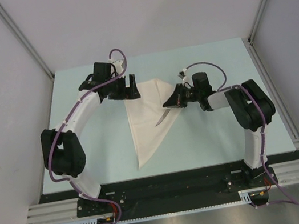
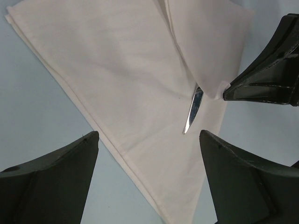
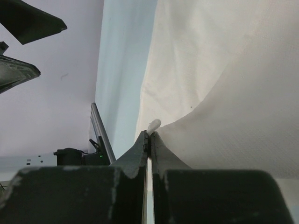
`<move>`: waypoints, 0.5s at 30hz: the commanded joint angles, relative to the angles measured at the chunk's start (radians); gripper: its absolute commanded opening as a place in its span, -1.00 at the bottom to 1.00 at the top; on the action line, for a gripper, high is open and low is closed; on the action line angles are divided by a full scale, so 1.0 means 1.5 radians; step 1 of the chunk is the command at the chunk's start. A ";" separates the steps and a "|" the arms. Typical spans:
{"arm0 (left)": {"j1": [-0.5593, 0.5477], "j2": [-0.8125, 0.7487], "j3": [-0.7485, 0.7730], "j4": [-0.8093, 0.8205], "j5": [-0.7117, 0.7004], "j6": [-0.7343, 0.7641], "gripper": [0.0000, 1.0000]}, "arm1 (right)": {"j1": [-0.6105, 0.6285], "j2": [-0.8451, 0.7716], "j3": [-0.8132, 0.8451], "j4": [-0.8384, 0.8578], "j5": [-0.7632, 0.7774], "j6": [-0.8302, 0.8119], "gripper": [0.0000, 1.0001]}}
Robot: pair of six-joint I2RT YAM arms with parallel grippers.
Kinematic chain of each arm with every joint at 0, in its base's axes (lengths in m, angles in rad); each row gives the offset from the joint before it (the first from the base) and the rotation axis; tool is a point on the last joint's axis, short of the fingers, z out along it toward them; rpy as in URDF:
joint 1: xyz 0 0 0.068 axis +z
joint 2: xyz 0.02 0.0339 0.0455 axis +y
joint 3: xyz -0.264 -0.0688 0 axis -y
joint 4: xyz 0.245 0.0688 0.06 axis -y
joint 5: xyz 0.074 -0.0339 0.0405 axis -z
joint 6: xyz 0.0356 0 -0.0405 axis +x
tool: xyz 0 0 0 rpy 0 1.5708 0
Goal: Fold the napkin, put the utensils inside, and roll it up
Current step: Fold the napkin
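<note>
White napkin (image 1: 143, 127) edge in right gripper (image 1: 169, 103) (left gripper (image 1: 132, 88) agape).

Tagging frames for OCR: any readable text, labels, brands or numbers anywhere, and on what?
None readable in any view.
The napkin, knife, table, left gripper and right gripper show no print.
The base rail shows nothing legible.

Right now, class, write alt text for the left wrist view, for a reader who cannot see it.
A folded white napkin lies on a pale blue table, one flap pinched by the right gripper, a shiny knife blade poking out beneath that flap. The left gripper holds its dark fingers open in the foreground.
</note>
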 commanded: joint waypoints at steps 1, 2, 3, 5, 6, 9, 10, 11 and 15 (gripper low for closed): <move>0.005 -0.046 -0.002 0.014 0.017 -0.006 0.85 | 0.009 -0.041 -0.014 0.002 0.014 -0.023 -1.00; 0.005 -0.046 -0.002 0.014 0.017 -0.005 0.86 | 0.011 -0.042 -0.018 -0.003 0.015 -0.027 -1.00; 0.005 -0.047 -0.002 0.014 0.018 -0.006 0.86 | 0.012 -0.044 -0.020 -0.009 0.020 -0.032 -1.00; 0.005 -0.048 -0.002 0.014 0.018 -0.006 0.86 | 0.014 -0.047 -0.025 -0.025 0.023 -0.044 -0.76; 0.005 -0.047 -0.002 0.014 0.019 -0.007 0.86 | 0.015 -0.048 -0.027 -0.029 0.025 -0.047 -0.64; 0.005 -0.048 -0.001 0.013 0.018 -0.006 0.86 | 0.020 -0.074 -0.028 -0.070 0.032 -0.078 -0.15; 0.005 -0.048 -0.002 0.013 0.017 -0.006 0.86 | 0.020 -0.086 -0.027 -0.087 0.034 -0.093 -0.04; 0.005 -0.049 -0.002 0.013 0.015 -0.006 0.86 | 0.022 -0.111 -0.026 -0.108 0.038 -0.127 0.00; 0.005 -0.056 -0.008 0.026 0.020 -0.010 0.87 | 0.034 -0.188 -0.007 -0.257 0.070 -0.240 0.12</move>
